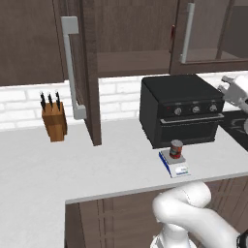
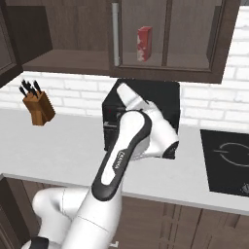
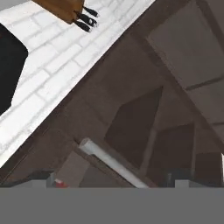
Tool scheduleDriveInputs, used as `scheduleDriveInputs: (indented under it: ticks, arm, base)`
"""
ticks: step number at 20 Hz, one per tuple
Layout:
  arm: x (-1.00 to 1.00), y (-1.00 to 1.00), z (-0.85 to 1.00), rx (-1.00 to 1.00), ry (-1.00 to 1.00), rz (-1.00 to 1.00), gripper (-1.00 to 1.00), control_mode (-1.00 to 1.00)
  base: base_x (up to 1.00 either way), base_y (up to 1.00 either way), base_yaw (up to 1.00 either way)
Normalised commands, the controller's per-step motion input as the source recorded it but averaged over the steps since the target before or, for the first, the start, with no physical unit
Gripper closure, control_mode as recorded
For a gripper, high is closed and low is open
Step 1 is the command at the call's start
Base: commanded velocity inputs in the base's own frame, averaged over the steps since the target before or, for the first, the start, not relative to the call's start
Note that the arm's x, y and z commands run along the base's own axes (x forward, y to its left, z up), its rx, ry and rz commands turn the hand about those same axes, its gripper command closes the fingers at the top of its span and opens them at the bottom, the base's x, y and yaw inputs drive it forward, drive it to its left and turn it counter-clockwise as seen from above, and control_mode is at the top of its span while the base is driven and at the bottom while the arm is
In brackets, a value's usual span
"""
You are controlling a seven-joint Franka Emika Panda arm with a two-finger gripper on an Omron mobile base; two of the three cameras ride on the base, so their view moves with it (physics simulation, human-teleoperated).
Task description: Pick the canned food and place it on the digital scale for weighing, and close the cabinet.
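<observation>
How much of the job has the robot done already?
The first half looks done: the canned food stands on the digital scale in front of the oven. The cabinet is not closed yet; its door sticks out over the counter. The hand view looks at a grey bar handle from some way off, and the robot is not yet working on the open door. Closing it is what's left.

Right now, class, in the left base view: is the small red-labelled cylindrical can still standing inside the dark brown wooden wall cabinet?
No: the small red-labelled can stands on the flat blue-edged digital scale, on the counter before the black oven.
</observation>
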Motion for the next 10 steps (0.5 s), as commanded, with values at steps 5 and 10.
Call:
scheduleDriveInputs:
  ticks: [5, 10]
  arm:
    - [-0.30, 0.92, 0.00, 0.32, -0.52, -0.03, -1.00, -1.00]
    - [-0.03, 0.39, 0.00, 0.35, -0.23, 0.01, -1.00, -1.00]
  base:
    - [0.00, 0.00, 0.00]
    - [0.00, 0.00, 0.00]
